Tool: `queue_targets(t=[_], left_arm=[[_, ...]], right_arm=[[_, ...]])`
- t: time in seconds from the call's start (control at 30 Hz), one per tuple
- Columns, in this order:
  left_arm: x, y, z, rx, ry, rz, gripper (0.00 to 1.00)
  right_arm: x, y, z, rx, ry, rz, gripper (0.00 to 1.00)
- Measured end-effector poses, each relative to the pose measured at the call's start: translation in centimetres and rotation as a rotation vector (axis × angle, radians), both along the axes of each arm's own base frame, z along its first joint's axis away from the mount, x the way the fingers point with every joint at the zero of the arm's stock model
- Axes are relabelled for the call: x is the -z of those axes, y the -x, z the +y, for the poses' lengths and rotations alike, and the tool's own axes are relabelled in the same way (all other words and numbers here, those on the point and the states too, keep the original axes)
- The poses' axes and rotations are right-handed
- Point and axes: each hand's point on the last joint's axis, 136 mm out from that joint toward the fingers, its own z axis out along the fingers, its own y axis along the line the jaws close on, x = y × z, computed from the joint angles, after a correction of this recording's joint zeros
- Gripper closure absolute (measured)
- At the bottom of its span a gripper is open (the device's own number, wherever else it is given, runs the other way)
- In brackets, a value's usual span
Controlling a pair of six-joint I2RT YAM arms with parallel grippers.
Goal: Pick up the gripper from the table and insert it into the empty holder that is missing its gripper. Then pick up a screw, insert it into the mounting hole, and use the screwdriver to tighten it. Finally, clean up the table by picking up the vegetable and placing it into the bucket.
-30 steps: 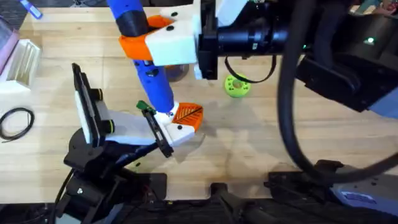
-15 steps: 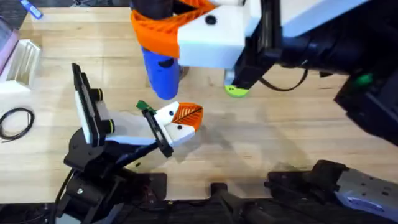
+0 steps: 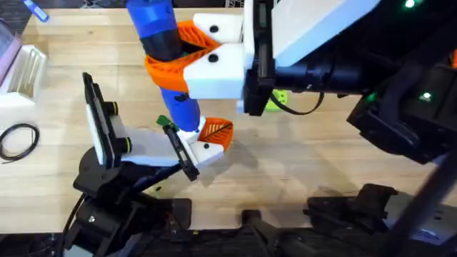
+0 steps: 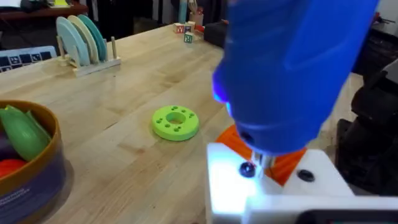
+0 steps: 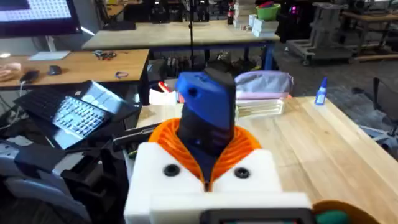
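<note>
two orange pads of the right gripper (image 3: 187,58) clamp the blue screwdriver (image 3: 171,86), which stands nearly upright with its tip on a screw (image 4: 247,169) in the white holder (image 3: 196,146). the orange gripper (image 3: 216,133) sits in that holder. i cannot tell whether the left gripper is open or closed. a bucket (image 4: 37,180) stands nearby on the table (image 3: 300,164).

screwdriver (image 3: 171,78) upright over the holder (image 3: 194,146) at centre, disc (image 4: 175,122) to its right, bucket (image 4: 28,163) behind it
</note>
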Motion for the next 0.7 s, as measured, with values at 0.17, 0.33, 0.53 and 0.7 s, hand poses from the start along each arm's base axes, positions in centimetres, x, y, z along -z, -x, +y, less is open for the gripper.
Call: queue_targets(t=[0.17,0.33,0.53,0.7], left_arm=[[-0.01,0.00,0.00,0.000,0.000,0.000,0.995],[0.00,0.00,0.00,0.000,0.000,0.000,0.995],[0.00,0.00,0.00,0.000,0.000,0.000,0.995],[-0.01,0.00,0.00,0.000,0.000,0.000,0.995]], right_arm=[[0.20,-0.01,0.02,0.000,0.007,0.005,0.981],[0.20,-0.06,-0.02,0.001,0.007,0.001,0.981],[0.13,-0.39,-0.19,0.012,0.005,-0.009,0.981],[0.12,-0.57,-0.29,0.018,0.006,-0.018,0.981]])
